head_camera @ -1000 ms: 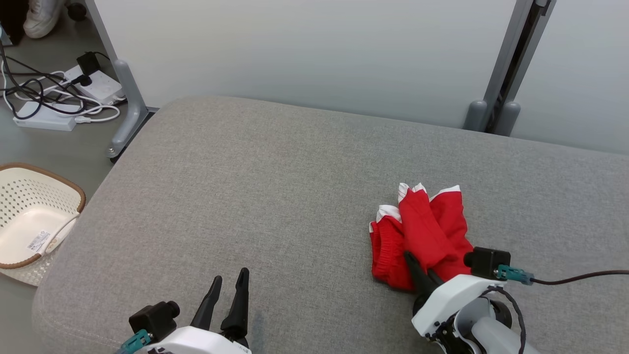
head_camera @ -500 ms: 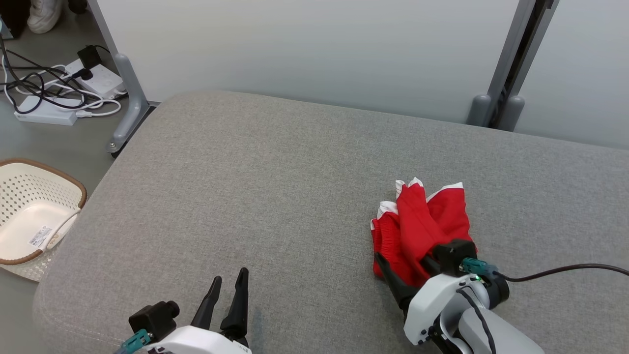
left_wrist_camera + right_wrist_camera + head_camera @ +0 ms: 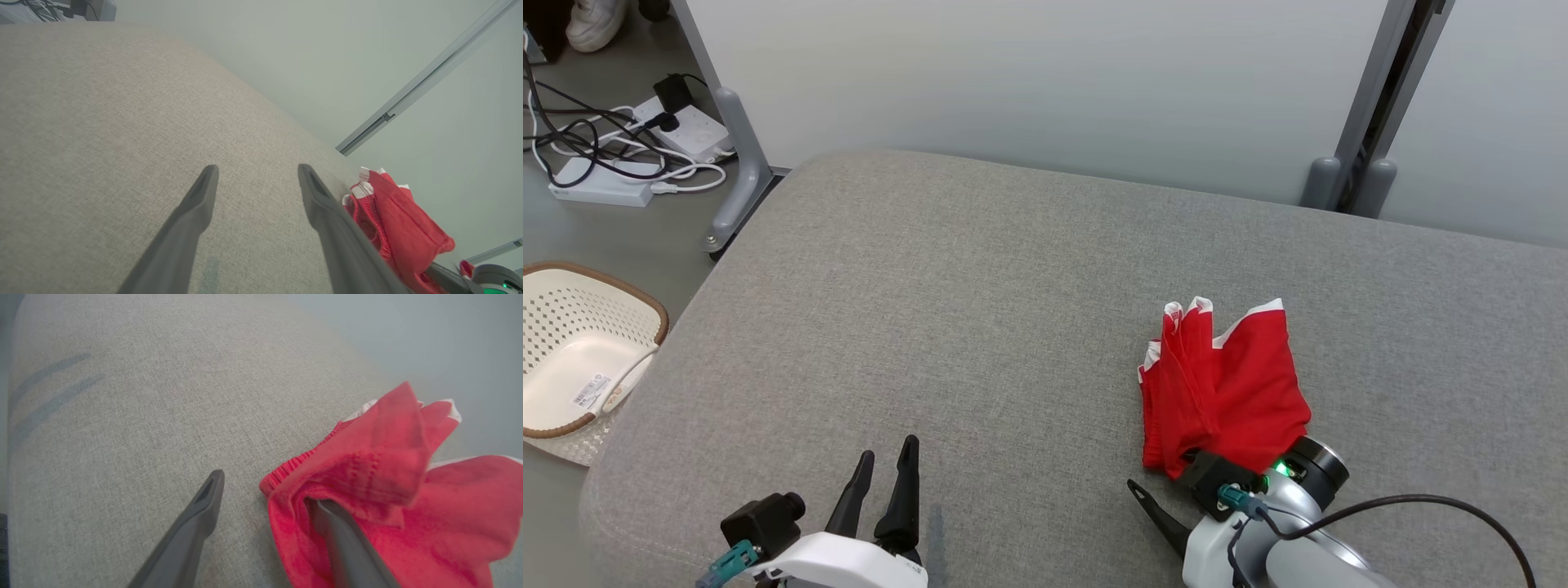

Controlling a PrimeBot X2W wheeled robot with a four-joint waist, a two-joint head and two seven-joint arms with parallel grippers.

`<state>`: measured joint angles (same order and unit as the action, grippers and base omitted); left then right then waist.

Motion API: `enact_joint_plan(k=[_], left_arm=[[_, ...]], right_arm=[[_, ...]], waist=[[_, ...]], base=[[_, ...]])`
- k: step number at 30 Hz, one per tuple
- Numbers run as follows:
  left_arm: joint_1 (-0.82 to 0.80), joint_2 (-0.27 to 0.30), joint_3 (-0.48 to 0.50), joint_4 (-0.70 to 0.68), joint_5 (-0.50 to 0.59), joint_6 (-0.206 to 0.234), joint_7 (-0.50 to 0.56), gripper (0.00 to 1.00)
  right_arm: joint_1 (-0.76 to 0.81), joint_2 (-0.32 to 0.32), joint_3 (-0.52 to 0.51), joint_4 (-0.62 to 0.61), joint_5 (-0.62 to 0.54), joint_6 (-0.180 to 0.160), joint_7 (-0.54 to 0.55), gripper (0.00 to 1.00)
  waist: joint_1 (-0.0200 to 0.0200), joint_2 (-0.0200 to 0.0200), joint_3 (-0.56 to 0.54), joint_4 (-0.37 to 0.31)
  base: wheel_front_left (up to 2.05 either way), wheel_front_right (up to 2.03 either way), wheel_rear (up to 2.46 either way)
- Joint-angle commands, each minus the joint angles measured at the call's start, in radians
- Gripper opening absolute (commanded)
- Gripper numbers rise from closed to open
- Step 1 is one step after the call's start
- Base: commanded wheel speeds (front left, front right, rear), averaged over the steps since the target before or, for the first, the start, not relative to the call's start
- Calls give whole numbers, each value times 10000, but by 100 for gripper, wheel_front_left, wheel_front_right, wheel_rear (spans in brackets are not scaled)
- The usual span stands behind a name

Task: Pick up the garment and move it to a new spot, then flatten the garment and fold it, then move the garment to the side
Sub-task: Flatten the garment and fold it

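The garment is a red pair of shorts with white hems, bunched up on the right part of the grey cushioned surface. My right gripper stands open at its near edge. In the right wrist view one finger lies bare on the cushion, while the other finger is tucked into a fold of the garment near the waistband. My left gripper is open over the near-left cushion with nothing between its fingers. In the left wrist view that gripper has the garment to its right.
A cream basket with a brown rim sits on the floor at the left. Power strips and cables lie on the floor at the far left. Grey frame legs and a pale wall panel stand behind the cushion.
My right gripper went from shut on the garment to open, rolled over and drew back toward the near edge. The garment's folds shifted. The left gripper slid slightly left.
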<state>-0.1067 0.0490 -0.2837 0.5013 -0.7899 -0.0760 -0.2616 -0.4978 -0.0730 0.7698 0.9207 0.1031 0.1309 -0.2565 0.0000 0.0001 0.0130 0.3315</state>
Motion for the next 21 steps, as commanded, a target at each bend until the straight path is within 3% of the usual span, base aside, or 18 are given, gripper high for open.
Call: enact_joint_plan(k=[1,9,18,21], left_arm=[[-76,44,48,28,85,-27,-27,100],[19,46,-3,23,-25,-58,-27,100],[-18,44,18,-2,-71,-47,-27,100],[-23,46,-25,12,-104,-56,-27,100]], right_arm=[[53,-3,-11,47,-211,-4,-9,100],[-39,59,-535,-192,-1466,-4,41,100],[455,159,-2468,-1194,-2847,-4,412,100],[749,208,-2332,-1527,-3057,-4,369,100]], waist=[[0,-1,-5,-5],[0,-1,13,-135],[0,-1,13,-282],[0,-1,10,-302]], base=[[0,0,0],[0,0,0],[0,0,0],[0,0,0]])
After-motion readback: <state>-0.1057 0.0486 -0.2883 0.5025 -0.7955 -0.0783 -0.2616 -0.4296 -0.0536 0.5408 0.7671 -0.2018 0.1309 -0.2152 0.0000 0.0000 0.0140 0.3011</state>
